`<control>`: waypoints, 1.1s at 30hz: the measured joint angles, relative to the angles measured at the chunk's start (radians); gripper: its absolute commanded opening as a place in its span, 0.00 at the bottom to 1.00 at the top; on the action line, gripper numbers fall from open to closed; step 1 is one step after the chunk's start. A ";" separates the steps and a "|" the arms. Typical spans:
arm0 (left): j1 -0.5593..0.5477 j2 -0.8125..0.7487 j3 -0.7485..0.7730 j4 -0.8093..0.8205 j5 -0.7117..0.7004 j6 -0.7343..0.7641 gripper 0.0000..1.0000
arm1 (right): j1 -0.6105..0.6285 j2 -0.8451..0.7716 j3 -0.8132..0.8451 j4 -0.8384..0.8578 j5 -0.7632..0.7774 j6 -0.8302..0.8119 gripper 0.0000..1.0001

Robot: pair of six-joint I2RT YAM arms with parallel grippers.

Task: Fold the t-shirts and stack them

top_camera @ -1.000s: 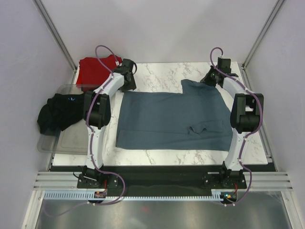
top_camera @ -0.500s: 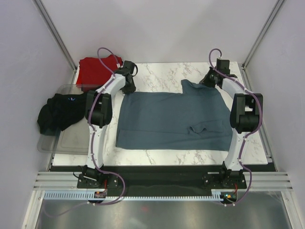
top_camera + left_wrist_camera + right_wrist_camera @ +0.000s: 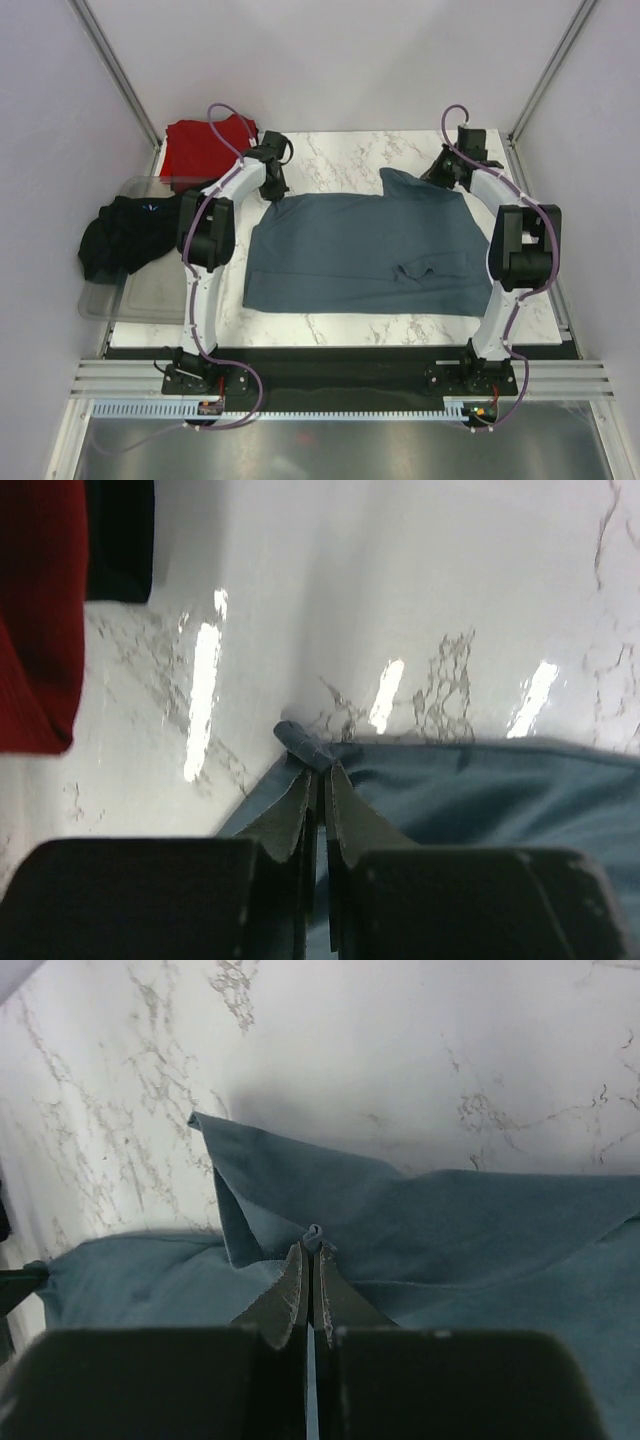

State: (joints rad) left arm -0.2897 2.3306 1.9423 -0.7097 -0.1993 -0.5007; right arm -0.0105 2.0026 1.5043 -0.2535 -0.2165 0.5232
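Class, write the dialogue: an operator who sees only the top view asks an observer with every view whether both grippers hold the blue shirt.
Operator: Has the left gripper caught the blue shirt? I can't make out its tips from above.
Observer: Yes, it is shut on the shirt's corner, with a nub of cloth poking out past the tips.
Operator: And the right gripper?
Observer: Shut too, pinching a small pucker of the shirt's cloth between its tips.
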 measured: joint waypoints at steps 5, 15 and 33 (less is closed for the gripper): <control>-0.014 -0.080 -0.094 -0.008 -0.001 -0.001 0.02 | 0.000 -0.152 -0.081 -0.002 0.002 -0.005 0.00; -0.020 -0.285 -0.271 -0.019 -0.011 -0.001 0.02 | 0.000 -0.432 -0.298 -0.020 0.013 -0.028 0.00; -0.027 -0.445 -0.439 -0.022 -0.077 0.026 0.02 | -0.008 -0.778 -0.483 -0.159 0.051 -0.050 0.00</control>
State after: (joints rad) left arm -0.3172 1.8854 1.5028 -0.7315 -0.2768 -0.4751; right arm -0.0181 1.2243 1.0210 -0.4122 -0.1650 0.4736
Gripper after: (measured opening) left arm 0.029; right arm 0.011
